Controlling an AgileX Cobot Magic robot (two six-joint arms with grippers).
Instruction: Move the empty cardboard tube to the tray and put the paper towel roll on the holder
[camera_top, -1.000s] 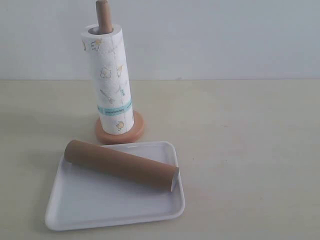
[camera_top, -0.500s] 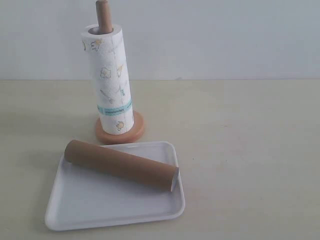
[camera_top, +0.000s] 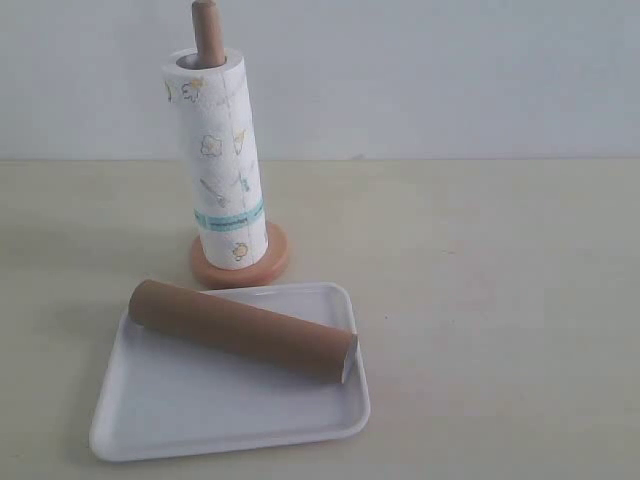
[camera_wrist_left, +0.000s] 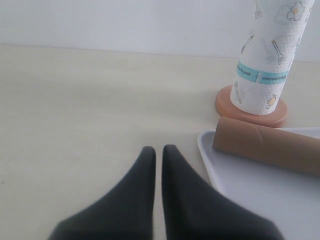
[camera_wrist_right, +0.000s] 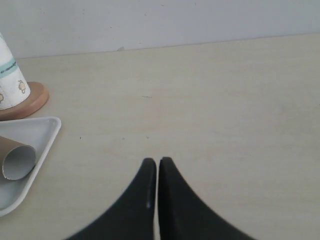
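Note:
The paper towel roll (camera_top: 220, 165) stands upright on the holder (camera_top: 205, 30), whose dowel top sticks out above it and whose disc base (camera_top: 270, 262) shows below. The empty cardboard tube (camera_top: 240, 330) lies slantwise in the white tray (camera_top: 200, 420) in front. Neither gripper appears in the exterior view. My left gripper (camera_wrist_left: 158, 150) is shut on nothing, hovering over bare table beside the tray (camera_wrist_left: 240, 185), with the tube (camera_wrist_left: 265, 145) and the roll (camera_wrist_left: 267, 65) beyond. My right gripper (camera_wrist_right: 157, 161) is also shut and empty, well apart from the tray (camera_wrist_right: 35, 145) and the tube's open end (camera_wrist_right: 17, 160).
A pale wooden tabletop (camera_top: 490, 280) runs back to a plain light wall (camera_top: 430, 70). Nothing else stands on it in these views.

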